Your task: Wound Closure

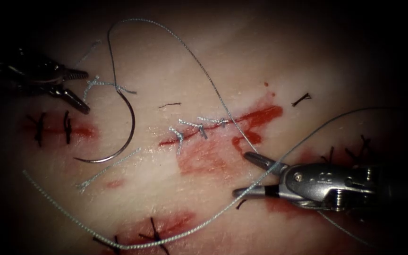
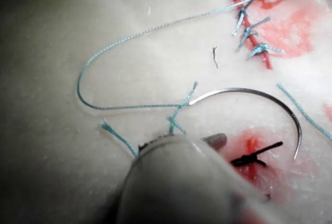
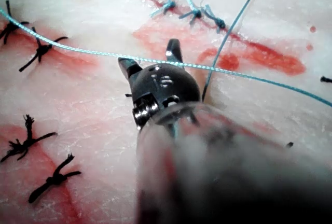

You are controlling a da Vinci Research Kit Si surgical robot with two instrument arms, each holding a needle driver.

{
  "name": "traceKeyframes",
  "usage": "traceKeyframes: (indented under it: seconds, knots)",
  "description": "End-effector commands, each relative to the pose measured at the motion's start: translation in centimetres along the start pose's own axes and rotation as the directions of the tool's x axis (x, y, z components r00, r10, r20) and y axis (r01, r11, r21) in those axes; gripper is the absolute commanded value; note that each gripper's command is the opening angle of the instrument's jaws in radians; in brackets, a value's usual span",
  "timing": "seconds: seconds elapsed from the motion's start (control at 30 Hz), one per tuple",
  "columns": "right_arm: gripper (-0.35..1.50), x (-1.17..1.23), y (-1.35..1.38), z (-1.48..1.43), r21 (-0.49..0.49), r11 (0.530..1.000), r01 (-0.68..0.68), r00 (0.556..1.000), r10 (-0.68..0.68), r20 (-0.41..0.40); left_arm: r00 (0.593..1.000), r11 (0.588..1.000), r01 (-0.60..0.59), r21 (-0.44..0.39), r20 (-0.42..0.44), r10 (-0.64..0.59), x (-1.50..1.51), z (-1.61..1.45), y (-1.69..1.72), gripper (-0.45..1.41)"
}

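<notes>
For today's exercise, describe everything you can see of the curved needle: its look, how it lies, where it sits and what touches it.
The needle is a thin, dark, shiny metal half-circle lying flat on the tissue, left of the cut, not in the tissue. Neither tool holds it: the left tool, jaws open, sits just beside its upper end, and the right tool, jaws open, is far across the cut. The pale blue thread leaves its upper end beside a small cut end of thread. The left wrist view shows its tapering tip free on the surface.
</notes>
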Motion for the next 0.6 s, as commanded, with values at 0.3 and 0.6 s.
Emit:
traceKeyframes:
  seconds: [0.3, 0.6]
  knots:
    - [1.45, 0.02, -0.03, -0.01, 0.011, 1.0, -0.008, 1.0, 0.008, 0.0, 0.994, 0.996, -0.088, 0.006, 0.066, 0.087, 0.33, -0.42, -0.13, 1.08]
    - [1.41, -0.18, -0.02, -0.29, -0.004, 1.0, -0.01, 0.983, 0.011, 0.184, 0.986, 0.989, -0.038, 0.143, -0.154, 0.061, 1.21, -1.24, -0.18, 0.93]
